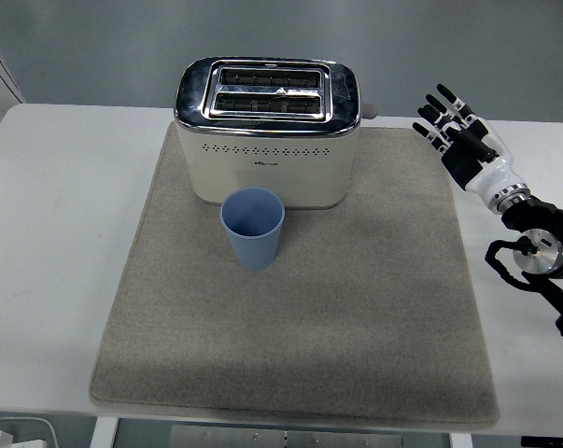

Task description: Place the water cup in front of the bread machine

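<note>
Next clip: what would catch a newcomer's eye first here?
The cream toaster with its shiny chrome top, at the far end of the grey mat. Just in front of it a blue cup stands upright and empty on the mat, untouched. At the right edge the right hand hovers over the white table with fingers spread, holding nothing.

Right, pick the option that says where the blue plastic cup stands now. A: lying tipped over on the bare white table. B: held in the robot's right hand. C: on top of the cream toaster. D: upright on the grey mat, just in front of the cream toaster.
D: the blue plastic cup stands upright on the grey mat right before the cream toaster, while the right hand is off to the side, fingers spread.
</note>
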`<action>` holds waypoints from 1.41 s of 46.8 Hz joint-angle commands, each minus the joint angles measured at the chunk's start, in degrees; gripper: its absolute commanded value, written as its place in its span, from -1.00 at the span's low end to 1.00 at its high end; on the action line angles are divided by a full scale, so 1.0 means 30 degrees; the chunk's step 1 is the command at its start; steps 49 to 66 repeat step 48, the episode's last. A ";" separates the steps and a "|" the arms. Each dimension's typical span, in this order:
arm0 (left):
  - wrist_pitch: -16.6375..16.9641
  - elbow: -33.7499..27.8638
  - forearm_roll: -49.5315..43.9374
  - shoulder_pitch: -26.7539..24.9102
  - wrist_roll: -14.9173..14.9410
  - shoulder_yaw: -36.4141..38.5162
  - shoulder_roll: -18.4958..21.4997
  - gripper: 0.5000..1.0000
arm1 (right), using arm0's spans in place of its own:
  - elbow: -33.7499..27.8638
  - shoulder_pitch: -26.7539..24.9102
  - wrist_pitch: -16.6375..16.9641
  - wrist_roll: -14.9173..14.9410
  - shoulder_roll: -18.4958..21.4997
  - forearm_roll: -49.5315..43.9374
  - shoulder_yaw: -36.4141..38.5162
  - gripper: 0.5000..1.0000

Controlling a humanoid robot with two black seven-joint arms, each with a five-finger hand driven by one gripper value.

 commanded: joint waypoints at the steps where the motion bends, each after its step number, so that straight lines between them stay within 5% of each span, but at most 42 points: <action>1: 0.0000 0.0000 0.0000 -0.0002 0.0000 0.0001 0.0000 1.00 | -0.0006 0.0050 0.0031 -0.0333 -0.0011 0.0799 0.0050 0.70; 66: 0.0000 0.0000 0.0000 -0.0002 0.0000 0.0001 0.0000 1.00 | -0.0826 0.1398 0.0177 -0.0070 -0.0568 0.0096 0.0665 0.71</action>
